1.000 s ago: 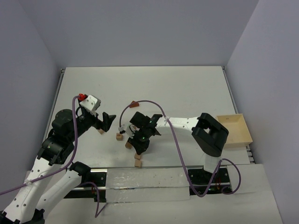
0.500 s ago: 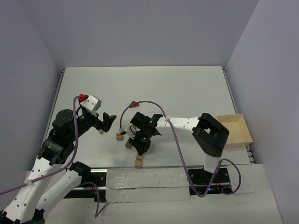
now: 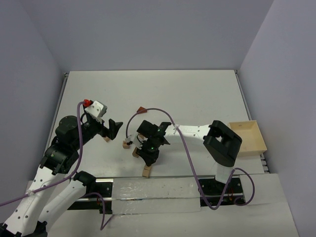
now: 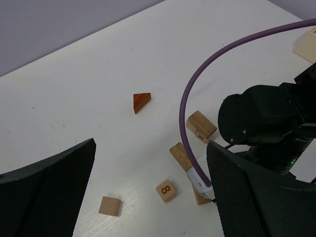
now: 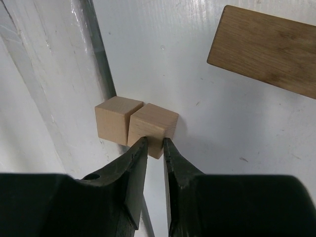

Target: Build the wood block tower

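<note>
Near edge, 6 o'clock: the wood block tower [image 3: 146,171] was barely begun, as I read it. It was just two tan cubes [image 5: 112,126] touching side by side on the tabletop [image 3: 197,98] by the front rail [image 5: 97,54], with nothing stacked that I could see. The right pincer [image 5: 154,143] was clenched to a sliver at the near edge of the cube farther from the rail and grasped nothing. I couldn't confirm contact. Further out, around 11 o'clock of it, loose pieces lay apart: a numbered cube [image 4: 166,190], two bricks [image 4: 201,125] and a plain cube [image 4: 109,206]. The left pincer [image 3: 116,127] hung at 9 o'clock, spread wide and empty. Beyond that sat a red wedge [image 4: 141,102] near centre and the wooden tray [image 3: 247,138] at 3 o'clock. I'd say nearly all the stacking was left to do.
</note>
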Controlling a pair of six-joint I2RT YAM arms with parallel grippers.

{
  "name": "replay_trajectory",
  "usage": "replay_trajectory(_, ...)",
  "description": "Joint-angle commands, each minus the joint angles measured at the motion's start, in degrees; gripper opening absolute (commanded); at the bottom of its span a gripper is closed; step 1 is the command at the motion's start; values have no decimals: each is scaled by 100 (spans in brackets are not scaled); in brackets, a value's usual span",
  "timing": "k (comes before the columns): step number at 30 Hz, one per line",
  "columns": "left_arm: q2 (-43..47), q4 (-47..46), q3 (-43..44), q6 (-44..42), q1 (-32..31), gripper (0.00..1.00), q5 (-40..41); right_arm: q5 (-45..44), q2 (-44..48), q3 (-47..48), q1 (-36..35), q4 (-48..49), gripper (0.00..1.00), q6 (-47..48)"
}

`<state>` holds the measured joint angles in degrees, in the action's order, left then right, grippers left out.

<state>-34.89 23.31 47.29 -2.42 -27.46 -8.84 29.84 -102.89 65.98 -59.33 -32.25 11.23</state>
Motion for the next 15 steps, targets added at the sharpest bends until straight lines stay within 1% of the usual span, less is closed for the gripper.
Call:
replay_trajectory(1, 44, -203, 17, -30, 41, 99, -81, 2, 270, -3, -70, -36, 31, -52)
replay_trajectory(2, 44, -198, 17, -25, 46, 99, -76, -8, 270, 7, -70, -36, 36, -57)
replay_trajectory(4, 54, -187, 9, -21, 48, 99, -83, -64, 280, 31, -70, -26, 51, -89)
replay_trajectory(5, 62, -187, 8, -13, 49, 99, -82, -118, 294, 40, -69, -17, 53, -114)
replay_trajectory(6, 68, -187, 2, -7, 54, 99, -77, -229, 342, 50, -64, -6, 63, -183)
replay_trajectory(7, 75, -187, 4, 4, 57, 99, -74, -302, 383, 60, -57, 8, 70, -231)
replay_trajectory(8, 79, -187, 9, 13, 57, 99, -74, -321, 401, 65, -52, 17, 75, -244)
replay_trajectory(10, 79, -190, 9, 33, 52, 99, -74, -335, 537, 88, -8, 40, 87, -367)
replay_trajectory(12, 79, -195, 25, 60, 60, 99, -62, -336, 668, 170, 60, 18, 90, -433)
replay_trajectory(14, 71, -187, 53, 83, 66, 99, -48, -329, 840, 268, 133, -36, 96, -569)
replay_trajectory(15, 70, -186, 71, 92, 66, 99, -47, -321, 844, 319, 167, -44, 97, -574)
